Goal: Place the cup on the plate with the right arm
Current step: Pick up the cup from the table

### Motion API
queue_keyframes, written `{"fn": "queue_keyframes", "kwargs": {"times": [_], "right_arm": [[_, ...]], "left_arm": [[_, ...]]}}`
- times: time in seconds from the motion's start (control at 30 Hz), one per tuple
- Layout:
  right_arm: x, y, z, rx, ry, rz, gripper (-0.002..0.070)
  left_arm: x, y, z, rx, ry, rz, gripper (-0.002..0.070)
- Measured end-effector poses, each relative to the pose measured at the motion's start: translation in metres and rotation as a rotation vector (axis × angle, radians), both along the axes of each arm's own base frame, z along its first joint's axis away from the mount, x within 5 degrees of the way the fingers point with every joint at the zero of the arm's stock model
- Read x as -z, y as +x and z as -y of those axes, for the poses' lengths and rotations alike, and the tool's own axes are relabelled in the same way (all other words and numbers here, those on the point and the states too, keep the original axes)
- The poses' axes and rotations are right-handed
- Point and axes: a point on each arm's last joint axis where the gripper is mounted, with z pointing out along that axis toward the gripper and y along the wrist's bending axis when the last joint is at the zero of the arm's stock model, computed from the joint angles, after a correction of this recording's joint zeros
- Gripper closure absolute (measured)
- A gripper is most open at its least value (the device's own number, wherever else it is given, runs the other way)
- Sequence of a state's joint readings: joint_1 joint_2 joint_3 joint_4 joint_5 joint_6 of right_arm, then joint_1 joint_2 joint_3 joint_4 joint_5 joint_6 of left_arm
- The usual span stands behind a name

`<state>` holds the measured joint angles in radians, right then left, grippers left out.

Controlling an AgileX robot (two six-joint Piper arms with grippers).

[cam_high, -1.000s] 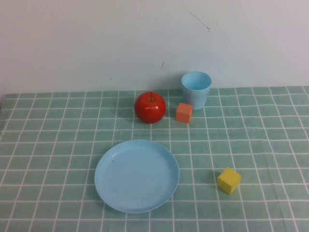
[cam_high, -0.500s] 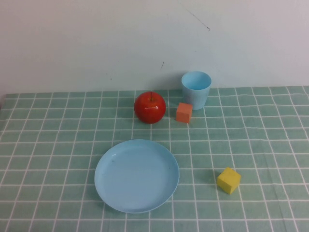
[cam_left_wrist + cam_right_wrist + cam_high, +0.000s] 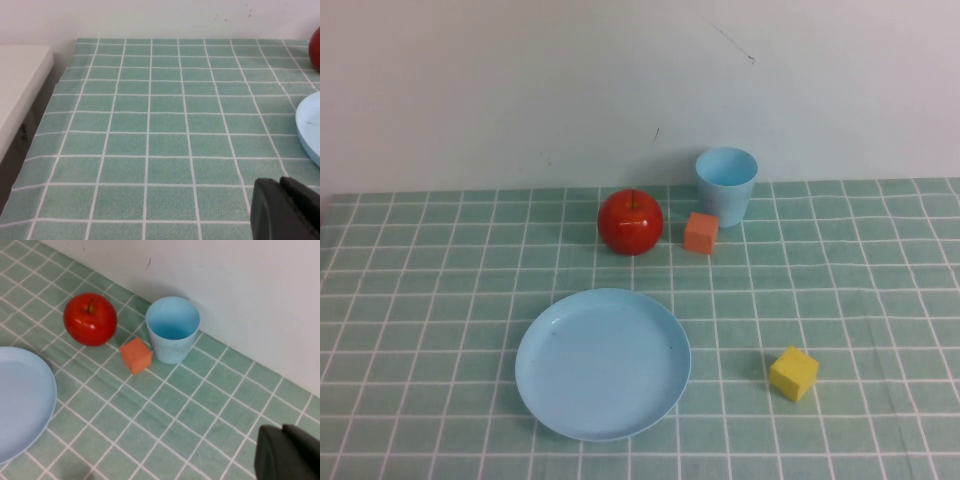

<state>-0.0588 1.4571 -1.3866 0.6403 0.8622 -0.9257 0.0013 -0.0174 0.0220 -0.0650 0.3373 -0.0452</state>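
Right now, operator, your cup (image 3: 727, 185) stands upright at the far edge of the green checked tablecloth (image 3: 440, 300), close against the white wall (image 3: 520, 80); its mouth faces up and nothing shows inside it. An orange cube (image 3: 701, 232) sits just in front of the cup on its near-left side, so close that you cannot tell from the high view whether the two touch; the right wrist view shows them very nearly meeting. A red apple (image 3: 631, 222) rests to the left of the cube, apart from it, stem upward. Nearer to you lies the plate (image 3: 603, 364), bare, well apart from the cup and a little to its left; a yellow cube (image 3: 794, 373) sits to the right of the plate, clear of its rim.

Neither arm appears in the high view. You see the right gripper (image 3: 287, 454) only as a dark corner in the right wrist view, up off the cloth and well apart from the cup; whether it is released or clenched cannot be told. The left gripper (image 3: 285, 210) likewise shows only as a dark corner in the left wrist view, over the cloth near the plate's rim; its state cannot be told either. At the cloth's left edge you see a white surface (image 3: 20, 85) beside the table.
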Motion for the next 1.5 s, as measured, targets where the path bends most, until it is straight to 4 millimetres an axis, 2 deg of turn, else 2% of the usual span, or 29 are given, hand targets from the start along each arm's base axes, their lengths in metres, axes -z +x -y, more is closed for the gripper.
{"fn": "queue_keyframes", "kwargs": {"times": [0.17,0.33,0.53,0.73,0.8,0.93,1.13,1.23,1.4,1.5], "right_arm": [[0.004,0.017,-0.016,-0.082,-0.05,0.033,0.0638],[0.021,0.041,-0.047,-0.162,-0.062,0.022,0.0523],[0.058,0.086,-0.079,-0.201,-0.04,-0.058,0.0413],[0.092,0.136,-0.09,-0.164,-0.007,-0.089,0.0214],[0.104,0.151,-0.092,-0.158,-0.003,-0.098,0.0177],[0.129,0.176,-0.097,-0.135,0.039,-0.121,0.0156],[0.169,0.202,-0.102,-0.053,0.121,-0.189,0.0152],[0.19,0.208,-0.104,-0.023,0.155,-0.227,0.0152],[0.209,0.213,-0.108,0.013,0.236,-0.267,0.0154],[0.219,0.214,-0.109,0.02,0.256,-0.284,0.0196]], "left_arm": [[0.0,0.0,0.0,0.0,0.0,0.0,0.0678],[0.0,0.0,0.0,0.0,0.0,0.0,0.0678],[0.0,0.0,0.0,0.0,0.0,0.0,0.0678],[0.0,0.0,0.0,0.0,0.0,0.0,0.0678],[0.0,0.0,0.0,0.0,0.0,0.0,0.0678],[0.0,0.0,0.0,0.0,0.0,0.0,0.0678],[0.0,0.0,0.0,0.0,0.0,0.0,0.0678],[0.0,0.0,0.0,0.0,0.0,0.0,0.0678],[0.0,0.0,0.0,0.0,0.0,0.0,0.0678],[0.0,0.0,0.0,0.0,0.0,0.0,0.0678]]}}
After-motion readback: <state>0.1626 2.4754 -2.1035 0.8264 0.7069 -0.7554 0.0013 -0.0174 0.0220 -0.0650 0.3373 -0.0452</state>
